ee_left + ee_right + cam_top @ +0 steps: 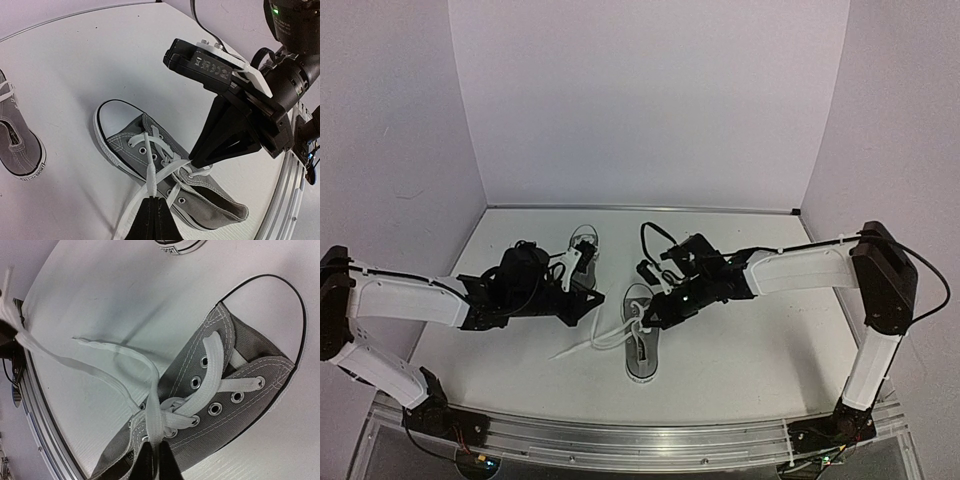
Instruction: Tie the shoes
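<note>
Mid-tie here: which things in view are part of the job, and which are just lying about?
Job: near shoe, its laces, far shoe, left gripper and right gripper, both pinching laces.
Lying about: only the table and its metal rail.

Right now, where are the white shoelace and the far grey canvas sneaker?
white shoelace [209, 367]: right wrist view, on the wide diagonal strand.
far grey canvas sneaker [20, 142]: left wrist view, on its canvas side.
</note>
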Controlling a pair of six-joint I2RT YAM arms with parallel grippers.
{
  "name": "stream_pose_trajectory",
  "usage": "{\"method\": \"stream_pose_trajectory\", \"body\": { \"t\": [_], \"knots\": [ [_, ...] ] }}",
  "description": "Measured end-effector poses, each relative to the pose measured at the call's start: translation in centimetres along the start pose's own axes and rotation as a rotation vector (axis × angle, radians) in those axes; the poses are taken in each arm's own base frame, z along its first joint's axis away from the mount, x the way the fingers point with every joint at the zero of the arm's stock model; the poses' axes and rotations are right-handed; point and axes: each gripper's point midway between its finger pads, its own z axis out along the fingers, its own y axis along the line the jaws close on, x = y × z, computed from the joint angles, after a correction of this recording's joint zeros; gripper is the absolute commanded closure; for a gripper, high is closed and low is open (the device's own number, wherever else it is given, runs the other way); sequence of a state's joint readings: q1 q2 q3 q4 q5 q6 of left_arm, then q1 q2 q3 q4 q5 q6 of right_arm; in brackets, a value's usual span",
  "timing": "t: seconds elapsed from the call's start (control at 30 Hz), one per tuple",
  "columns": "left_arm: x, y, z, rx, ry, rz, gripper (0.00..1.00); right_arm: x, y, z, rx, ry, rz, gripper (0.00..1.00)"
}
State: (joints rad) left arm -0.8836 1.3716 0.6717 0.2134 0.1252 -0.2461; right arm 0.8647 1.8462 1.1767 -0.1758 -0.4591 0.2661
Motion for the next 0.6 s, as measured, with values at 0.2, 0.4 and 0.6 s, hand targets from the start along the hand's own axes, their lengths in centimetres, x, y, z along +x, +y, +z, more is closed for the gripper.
{"method": "stream_pose_trajectory", "body": {
  "t": [0.2,0.4,0.6],
  "knots": [
    [-0.1,0.8,0.2,0.011,0.016,-0.007,1.00,-0.3,0.7,-0.2,-0.030,-0.010,-0.056,1.00],
    [0.2,1.0,2.1,0.074,0.067,-0.025,1.00,-1.1,1.6,-0.8,-0.057,-0.043,-0.119,1.00],
    [-0.5,0.6,4.8,0.157,0.108,-0.006,1.00,-1.3,2.1,-0.7,-0.073,-0.051,-0.156,1.00]
  ]
}}
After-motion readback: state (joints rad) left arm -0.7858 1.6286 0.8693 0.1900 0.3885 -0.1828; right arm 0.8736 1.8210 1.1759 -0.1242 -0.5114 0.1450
